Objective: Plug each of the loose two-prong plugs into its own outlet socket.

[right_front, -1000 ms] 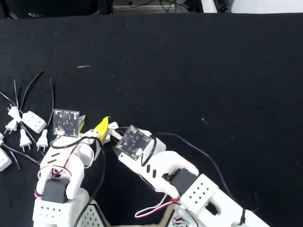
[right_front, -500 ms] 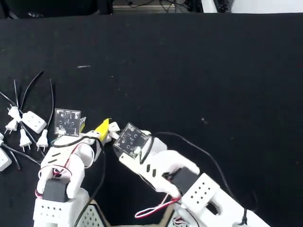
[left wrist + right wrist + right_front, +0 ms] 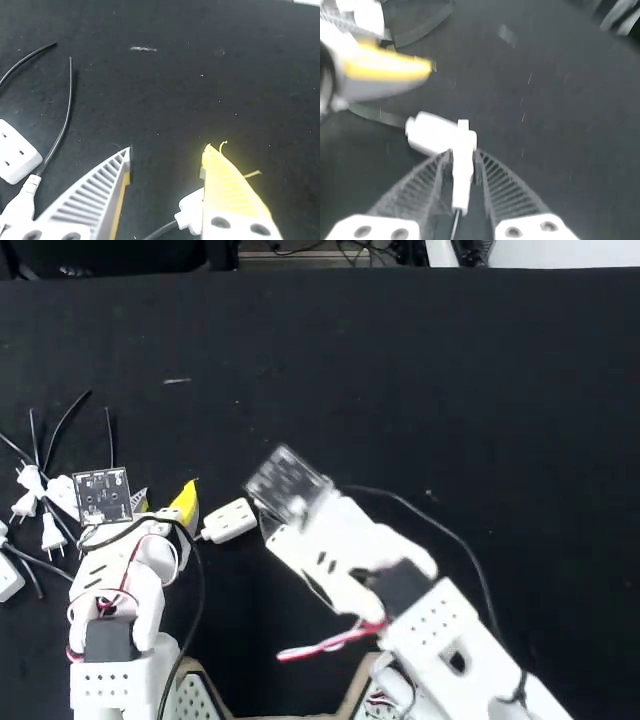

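Observation:
My right gripper (image 3: 462, 156) is shut on a white two-prong plug (image 3: 461, 172), held lengthwise between its fingers. The plug's front end, held up in the air, only overlaps in view a white outlet socket (image 3: 432, 134) on the black table; the prongs are hidden. In the high view this socket (image 3: 232, 520) lies between the two arms, with the right gripper hidden under its wrist board. My left gripper (image 3: 167, 150) stands open, its yellow finger (image 3: 227, 182) beside the socket's end (image 3: 189, 217), nothing between the fingers. Loose plugs (image 3: 50, 532) and another socket (image 3: 15, 157) lie at the far left.
Thin black cables (image 3: 60, 425) fan out over the table's left side. Another white socket (image 3: 8, 580) sits at the left edge. The mat's far and right parts (image 3: 450, 390) are bare black cloth.
The left arm has swung left, away from the socket, and the socket now lies uncovered. The right arm has shifted away from the table's front edge with the plug in its gripper.

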